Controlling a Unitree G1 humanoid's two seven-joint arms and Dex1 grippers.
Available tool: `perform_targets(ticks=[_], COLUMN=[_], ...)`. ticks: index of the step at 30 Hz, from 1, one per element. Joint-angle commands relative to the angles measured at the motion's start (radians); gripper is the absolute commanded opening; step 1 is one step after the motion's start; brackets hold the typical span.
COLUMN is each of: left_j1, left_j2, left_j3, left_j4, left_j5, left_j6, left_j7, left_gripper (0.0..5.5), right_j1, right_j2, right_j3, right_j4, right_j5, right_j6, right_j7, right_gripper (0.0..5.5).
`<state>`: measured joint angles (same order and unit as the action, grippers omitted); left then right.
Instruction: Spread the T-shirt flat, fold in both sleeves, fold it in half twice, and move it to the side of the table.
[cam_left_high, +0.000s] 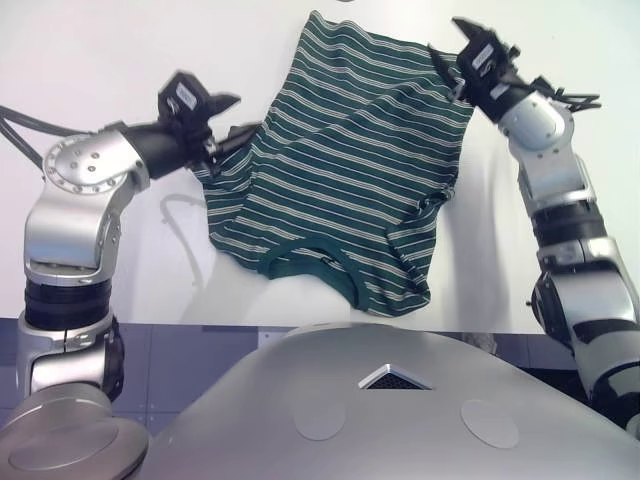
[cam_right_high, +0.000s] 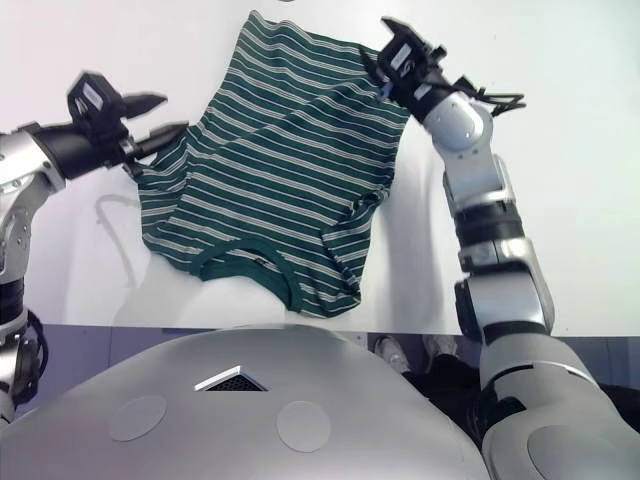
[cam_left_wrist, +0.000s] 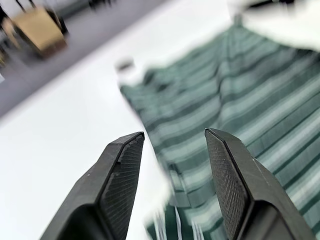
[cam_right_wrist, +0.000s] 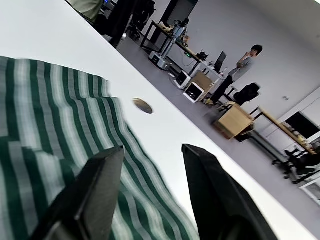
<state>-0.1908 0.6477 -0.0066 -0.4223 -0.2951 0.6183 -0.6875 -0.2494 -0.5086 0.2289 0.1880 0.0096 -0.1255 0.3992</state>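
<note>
A dark green T-shirt (cam_left_high: 345, 170) with thin white stripes lies mostly spread out on the white table (cam_left_high: 90, 50), its neck opening toward the near edge. My left gripper (cam_left_high: 238, 115) hovers at the shirt's left edge, by the bunched sleeve. In the left wrist view its fingers (cam_left_wrist: 122, 170) stand open with striped cloth (cam_left_wrist: 240, 90) beyond them and nothing held. At the shirt's far right corner my right gripper (cam_left_high: 447, 38) is just above the cloth. The right wrist view shows that gripper (cam_right_wrist: 152, 149) open over the striped fabric (cam_right_wrist: 55, 125).
The table's near edge (cam_left_high: 200, 323) runs just below the shirt's collar. A small round disc (cam_right_wrist: 143, 105) is set in the tabletop past the shirt's far edge. Bare table lies left and right of the shirt. Desks and boxes stand in the room behind.
</note>
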Motion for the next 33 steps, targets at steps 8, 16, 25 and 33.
perform_targets(ticks=[8,16,25,33], left_j1=[-0.664,-0.714,-0.868,-0.554], left_j2=[-0.35,-0.22,-0.211,-0.273], left_j3=[-0.668,-0.829,-0.555,-0.303], left_j4=[1.431,1.767,1.731,0.813], left_j5=[0.791,1.04,0.851,0.662], left_j6=[-0.733,-0.701,-0.731,-0.577], left_j7=[0.409,0.533,0.638,0.595], left_gripper=[2.24,2.24,2.24,2.24], right_j1=[0.148,0.088,0.125,0.086], right_j2=[-0.096,-0.144,-0.137,0.001], right_j3=[-0.104,-0.151,-0.144,0.191], right_j4=[-0.621,-0.744,-0.706,-0.364], right_j5=[0.285,0.372,0.351,-0.057], right_j6=[0.388,0.528,0.526,0.322], right_j7=[0.207,0.264,0.281,0.176], right_gripper=[2.15,2.15,2.15,2.15])
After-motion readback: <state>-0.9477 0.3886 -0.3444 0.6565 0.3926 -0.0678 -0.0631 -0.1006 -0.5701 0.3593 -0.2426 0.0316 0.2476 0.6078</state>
